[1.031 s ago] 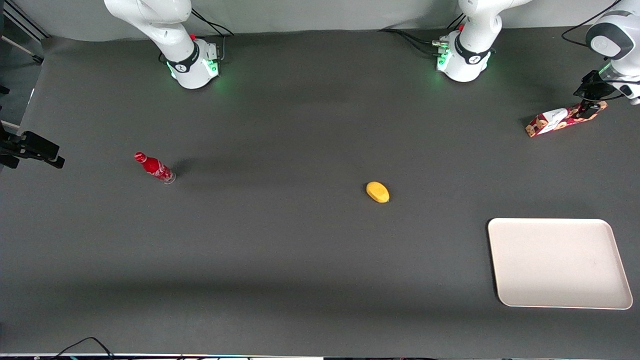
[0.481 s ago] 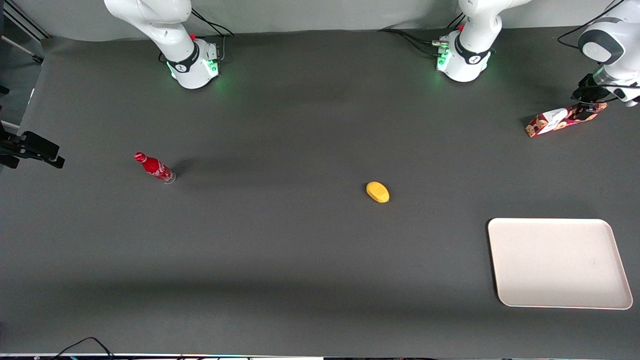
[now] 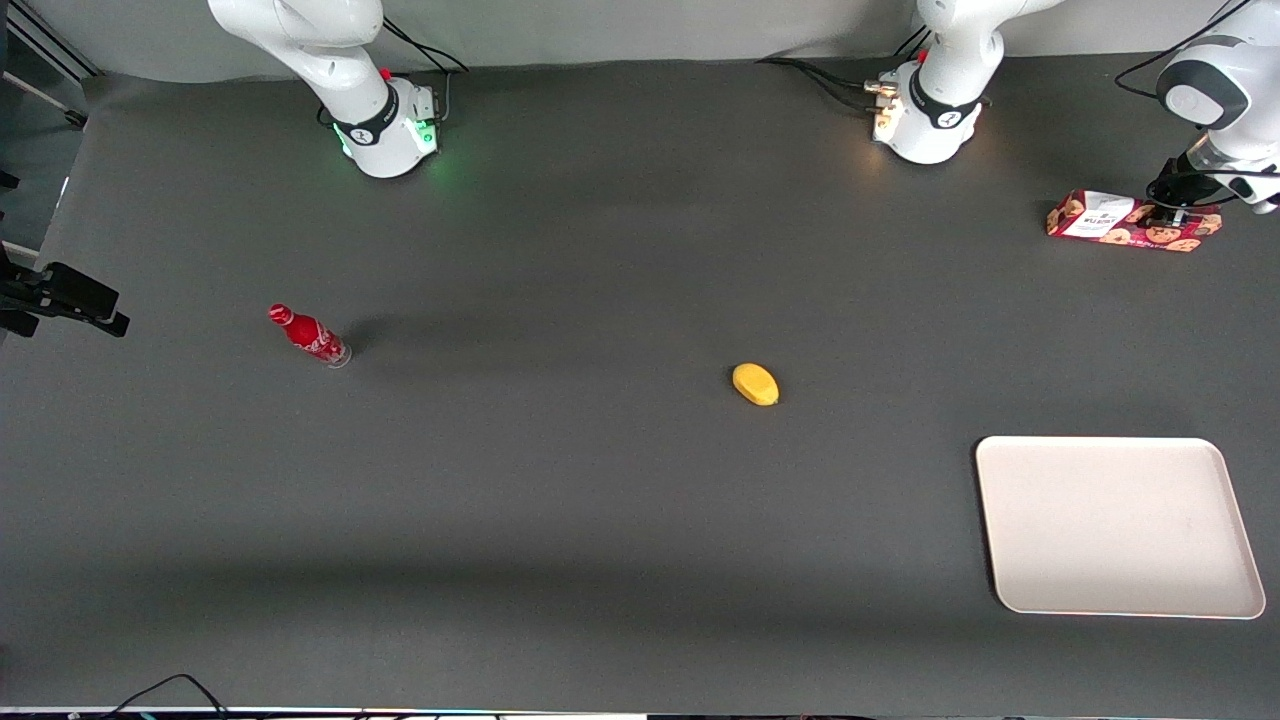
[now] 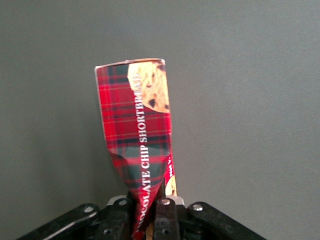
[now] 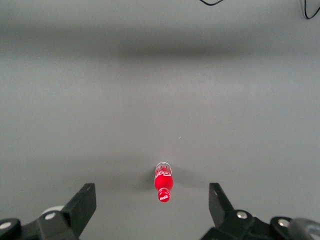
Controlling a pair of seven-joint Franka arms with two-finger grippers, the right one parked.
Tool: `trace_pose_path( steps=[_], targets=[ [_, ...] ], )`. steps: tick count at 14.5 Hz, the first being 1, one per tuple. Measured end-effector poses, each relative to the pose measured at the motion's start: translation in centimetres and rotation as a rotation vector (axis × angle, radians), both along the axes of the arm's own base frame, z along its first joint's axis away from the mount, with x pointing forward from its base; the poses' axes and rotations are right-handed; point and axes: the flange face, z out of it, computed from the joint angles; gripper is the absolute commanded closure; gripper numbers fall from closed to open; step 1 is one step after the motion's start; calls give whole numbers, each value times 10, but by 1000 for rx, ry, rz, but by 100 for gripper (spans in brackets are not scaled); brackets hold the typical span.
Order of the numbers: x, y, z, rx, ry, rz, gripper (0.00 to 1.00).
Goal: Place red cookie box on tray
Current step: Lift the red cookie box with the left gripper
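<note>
Red cookie box [image 3: 1133,221]: pinched at one end by our gripper [image 3: 1172,211], farther from the front camera than the tray [image 3: 1118,526]; transfer and placement remain.

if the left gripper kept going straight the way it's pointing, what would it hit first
Probably the bare table: the left gripper is shut on the red cookie box, which sticks out ahead, so the box would likely touch first. Depth is unclear.
</note>
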Motion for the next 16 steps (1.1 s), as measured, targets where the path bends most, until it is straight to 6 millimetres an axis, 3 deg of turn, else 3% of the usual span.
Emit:
trace_pose_path(
  steps=[4, 6, 10, 16],
  targets=[
    [28, -1, 12, 2, 8, -54, 100],
    [53, 2, 32, -16, 33, -88, 100],
    [107, 1, 101, -59, 104, -158, 100],
    [189, -34, 217, -92, 155, -291, 100]
  ],
)
